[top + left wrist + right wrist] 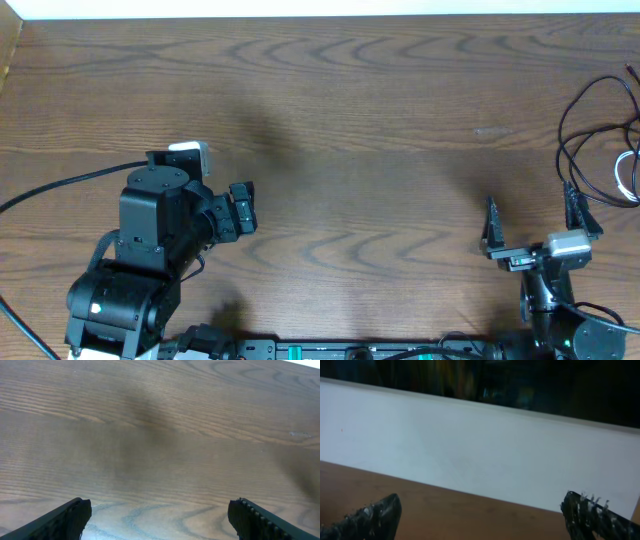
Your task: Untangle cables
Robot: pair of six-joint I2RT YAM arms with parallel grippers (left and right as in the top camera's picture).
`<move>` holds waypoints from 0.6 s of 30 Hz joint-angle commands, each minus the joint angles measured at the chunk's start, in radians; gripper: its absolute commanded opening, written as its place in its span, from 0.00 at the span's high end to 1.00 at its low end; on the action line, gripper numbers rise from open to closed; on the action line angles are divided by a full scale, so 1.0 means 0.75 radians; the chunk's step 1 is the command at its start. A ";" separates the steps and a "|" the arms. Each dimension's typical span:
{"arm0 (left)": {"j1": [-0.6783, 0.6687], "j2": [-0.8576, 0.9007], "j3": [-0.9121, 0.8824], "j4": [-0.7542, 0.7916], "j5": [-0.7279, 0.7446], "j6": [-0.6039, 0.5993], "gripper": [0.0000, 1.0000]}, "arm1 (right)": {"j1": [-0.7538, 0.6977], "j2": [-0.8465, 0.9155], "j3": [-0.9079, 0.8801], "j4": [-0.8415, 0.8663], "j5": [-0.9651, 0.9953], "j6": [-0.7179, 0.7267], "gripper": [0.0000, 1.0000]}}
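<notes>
I see 2 grippers, both spread wide, gripping nothing: left gripper (243, 208) near left, right gripper (531, 205) near right. The cables (562, 140) loop at the wooden table's (350, 120) right edge, just beyond the right gripper.

Cables (561, 148) run off overhead's right edge, rest unseen; their ends too small to tell; right wrist bg (470, 380) dark, blurred

Your station reads as a robotics lab. Evidence: left arm (150, 250) and right arm (548, 300) stand at the near edge of a wood-grain table (350, 100), by a black mounting rail (300, 350). A white panel (470, 445) lines the far edge, with a dark room beyond.
</notes>
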 commanded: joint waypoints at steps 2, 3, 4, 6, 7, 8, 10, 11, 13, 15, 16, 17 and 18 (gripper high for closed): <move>-0.004 0.001 -0.004 0.001 -0.002 0.002 0.07 | 0.017 -0.023 -0.117 0.159 0.058 -0.011 0.01; -0.004 0.001 -0.004 0.001 -0.002 0.002 0.07 | 0.018 -0.023 -0.142 0.205 0.063 -0.012 0.01; -0.004 0.001 -0.004 0.001 -0.002 0.002 0.07 | 0.018 -0.023 -0.167 0.247 0.067 -0.021 0.01; -0.004 0.001 -0.004 0.001 -0.002 0.002 0.08 | 0.017 -0.023 -0.220 0.318 0.068 -0.038 0.01; -0.004 0.001 -0.004 0.001 -0.002 0.002 0.07 | 0.017 -0.023 -0.248 0.345 0.067 -0.051 0.01; -0.004 0.001 -0.004 0.001 -0.002 0.002 0.08 | 0.017 -0.023 -0.278 0.365 0.068 -0.055 0.01; -0.004 0.001 -0.004 0.001 -0.002 0.002 0.08 | 0.017 -0.023 -0.336 0.378 0.067 -0.060 0.01; -0.004 0.001 -0.004 0.001 -0.002 0.002 0.07 | 0.017 -0.023 -0.364 0.379 0.067 -0.059 0.01; -0.004 0.001 -0.004 0.001 -0.002 0.002 0.08 | 0.019 -0.023 -0.364 0.290 0.066 -0.057 0.01; -0.004 0.001 -0.004 0.001 -0.002 0.002 0.07 | 0.018 -0.023 -0.364 0.245 0.067 -0.061 0.01; -0.004 0.001 -0.004 0.001 -0.002 0.002 0.07 | 0.019 -0.023 -0.364 0.222 0.067 -0.079 0.01; -0.004 0.001 -0.004 0.001 -0.002 0.002 0.07 | 0.019 -0.023 -0.364 0.196 0.067 -0.081 0.01; -0.004 0.001 -0.004 0.001 -0.002 0.002 0.07 | 0.019 -0.023 -0.364 0.152 0.067 -0.081 0.01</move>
